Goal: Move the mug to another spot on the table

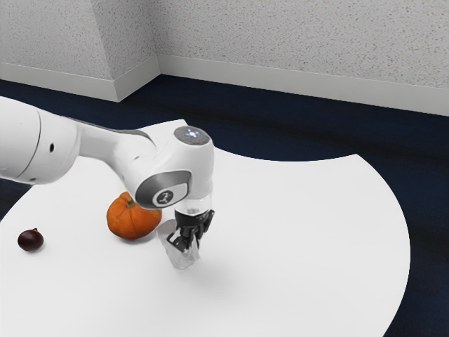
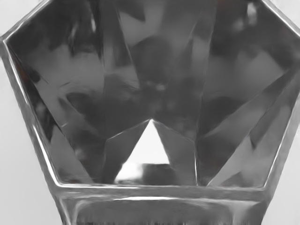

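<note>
The arm (image 1: 91, 151) enters from the exterior view's left and extends across the white worktop (image 1: 316, 232) toward the exterior view's right. The upper link runs roughly level. The wrist joint bends at the grey-capped housing, and the hand points straight down, with its axis close to vertical.

The jaws are lowered onto the mug (image 1: 179, 254), a clear, faceted glass vessel. It is located near the middle of the worktop, directly under the hand. The black jaw parts overlap the mug's upper portion and rim. Because the glass is transparent, it cannot be determined whether the jaws are spread or pinching the mug wall. The mug's base appears to be at the worktop surface, with a soft shadow just beside it.

In the wrist view, the mug (image 2: 150, 93) is seen from above, showing an angular rim and a faceted interior.

An orange pumpkin (image 1: 130, 217) is located just beside the mug, on the side toward the exterior view's left. A small dark round object (image 1: 30, 240) lies well apart from both, near the worktop edge.
</note>
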Controlling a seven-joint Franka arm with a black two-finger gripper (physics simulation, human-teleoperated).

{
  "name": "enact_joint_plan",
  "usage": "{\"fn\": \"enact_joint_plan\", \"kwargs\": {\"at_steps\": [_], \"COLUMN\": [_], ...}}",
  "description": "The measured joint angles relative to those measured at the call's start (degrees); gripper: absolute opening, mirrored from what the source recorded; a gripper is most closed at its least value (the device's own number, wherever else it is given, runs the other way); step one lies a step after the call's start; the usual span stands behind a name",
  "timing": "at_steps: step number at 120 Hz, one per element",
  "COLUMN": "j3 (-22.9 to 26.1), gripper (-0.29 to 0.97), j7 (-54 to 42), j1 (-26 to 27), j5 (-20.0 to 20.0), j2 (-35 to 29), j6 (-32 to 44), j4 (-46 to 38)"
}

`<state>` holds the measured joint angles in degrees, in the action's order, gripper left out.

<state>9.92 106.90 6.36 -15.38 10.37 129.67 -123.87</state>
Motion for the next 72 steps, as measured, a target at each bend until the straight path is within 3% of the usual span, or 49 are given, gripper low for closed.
{"fn": "enact_joint_plan", "kwargs": {"at_steps": [31,72], "j3": [-3.04,-3.31], "gripper": [0.09,0.11], "j7": [-3.12,-6.61], "j1": [-1.41,-3.17], "j5": [-4.35,-5.78], "j2": [3.21,6.09], "j6": [-0.71,-0.76], "j4": [4.33,6.10]}}
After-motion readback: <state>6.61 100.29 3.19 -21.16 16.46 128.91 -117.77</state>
